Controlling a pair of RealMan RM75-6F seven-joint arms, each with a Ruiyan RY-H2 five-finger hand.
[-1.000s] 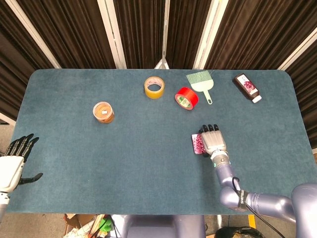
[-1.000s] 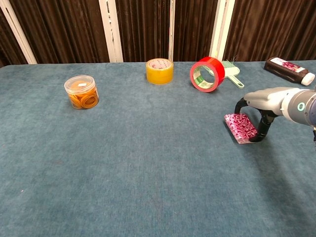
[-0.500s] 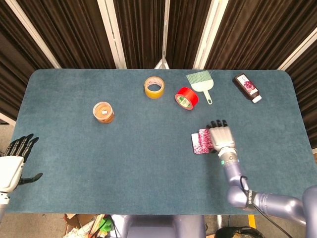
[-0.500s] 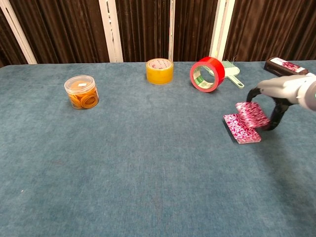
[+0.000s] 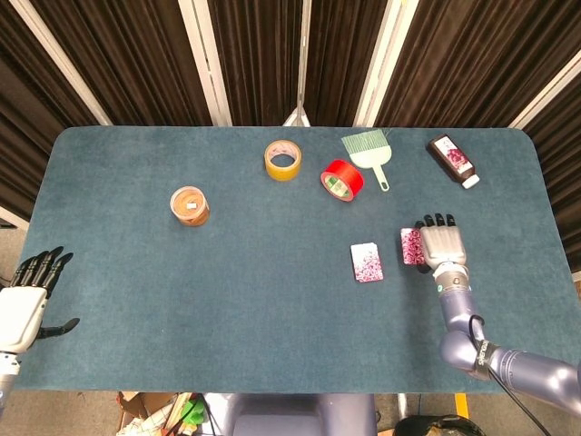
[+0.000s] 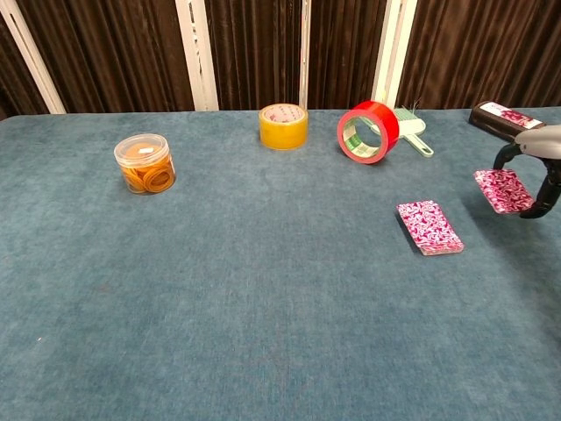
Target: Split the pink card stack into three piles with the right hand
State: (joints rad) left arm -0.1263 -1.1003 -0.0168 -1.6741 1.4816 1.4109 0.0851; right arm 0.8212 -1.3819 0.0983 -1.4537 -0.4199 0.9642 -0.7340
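Right hand (image 5: 441,245) is gripping a packet of pink cards (image 6: 502,189), pinched between thumb and fingers and held off the table (image 5: 136,291), tilted a bit in the chest view. The rest of the pink card stack (image 5: 367,262) lies flat on the cloth just to the hand's left, clear of the fingers, not touching the lifted packet. Looks like the first cut is lifted and is being carried out to the right to start pile two. To do this well: lower the packet flat before letting go so the cards don't fan or slide on the cloth, put it down with a clear gap from the stack so the piles read as separate, and release by opening the fingers straight up, no sideways drag. The packet in hand looks thin next to what's left, so the next cut off the stack should take roughly half of the remainder; judging thickness from here is rough. Leave room on the far side of the hand or between for pile three. Left hand (image 5: 23,309) is way off at the table's near left edge, fingers apart, holding nothing. Beyond the hand: dark bottle (image 5: 453,161) up and slightly right, a green brush (image 5: 369,153) and red tape roll (image 5: 341,180) up-left, yellow tape roll (image 5: 282,160) further left, a clear jar (image 5: 190,205) of orange stuff far left. The bottle has a label and the yellow roll has print on its core, neither readable at this size.
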